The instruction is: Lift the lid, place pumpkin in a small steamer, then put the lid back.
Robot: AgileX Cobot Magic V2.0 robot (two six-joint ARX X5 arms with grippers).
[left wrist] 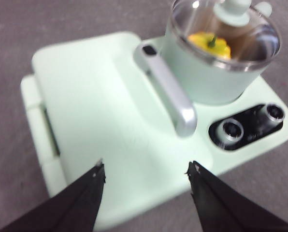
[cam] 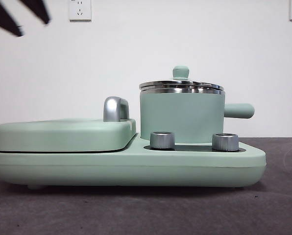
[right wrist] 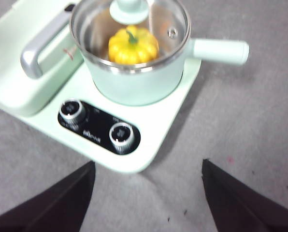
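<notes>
- While both arms hang above the table, the left gripper (left wrist: 146, 171) and right gripper (right wrist: 149, 169) each have jaws spread wide with nothing between them.
- Two silver knobs (right wrist: 96, 124) sit nearest on the appliance base (cam: 136, 164).
- One small steamer (cam: 181, 115) stands behind them, handle at 3 o'clock in the front view.
- One pumpkin (right wrist: 133, 45) lies inside, well apart from both grippers.
- One lid (cam: 181, 84) rests on the steamer's rim.
- One flat griddle cover (cam: 62, 133) lies beside the steamer at 9 o'clock.

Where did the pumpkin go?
The pumpkin sits inside the steamer, under the glass lid. Both wrist views show it through the glass; the front view hides it behind the pot wall.
</notes>
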